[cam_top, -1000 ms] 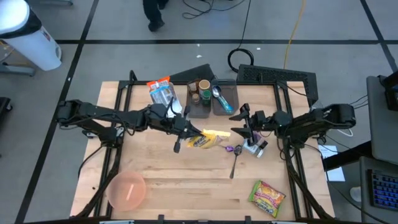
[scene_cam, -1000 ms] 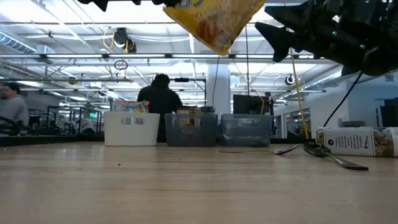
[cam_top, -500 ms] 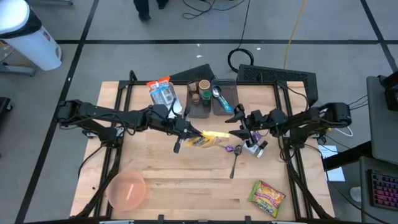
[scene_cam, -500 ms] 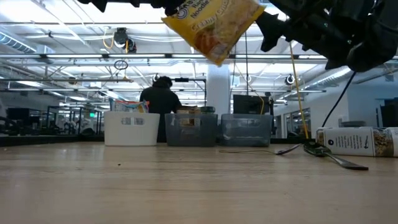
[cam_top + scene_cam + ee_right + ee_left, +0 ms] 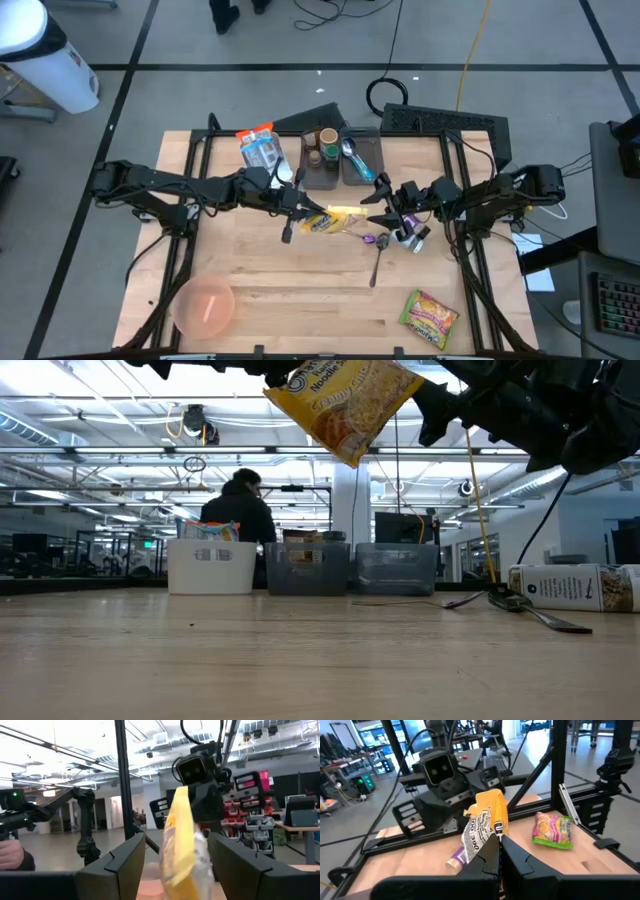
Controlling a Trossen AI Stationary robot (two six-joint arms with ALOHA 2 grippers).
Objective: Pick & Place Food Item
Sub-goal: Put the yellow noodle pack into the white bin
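A yellow noodle packet (image 5: 336, 218) hangs in the air over the middle of the table, high above the tabletop in the low view (image 5: 345, 400). My left gripper (image 5: 303, 215) reaches in from the table's left and is shut on the packet's left end. My right gripper (image 5: 372, 207) comes from the table's right and stands open. In the right wrist view the packet's free end (image 5: 179, 840) stands edge-on between its two fingers (image 5: 127, 857), with a gap on each side. My left gripper pinches the packet's end seam (image 5: 495, 831) between its two shut fingers. The fingers lie about level and come from the table's left. The packet is lifted clear of the table and juts out beyond the fingertips toward the right arm, its broad face toward the table's near edge.
A lying bottle (image 5: 410, 237) and a spoon (image 5: 377, 262) rest under the right arm. A green-and-pink snack packet (image 5: 430, 315) lies near right and a pink bowl (image 5: 205, 305) near left. Bins (image 5: 340, 155) with jars and utensils stand at the far edge.
My right gripper has moved toward the table's left, up to the packet, and has turned a little. Its open fingers now stand around the packet's free end. The packet stays lifted in my left gripper.
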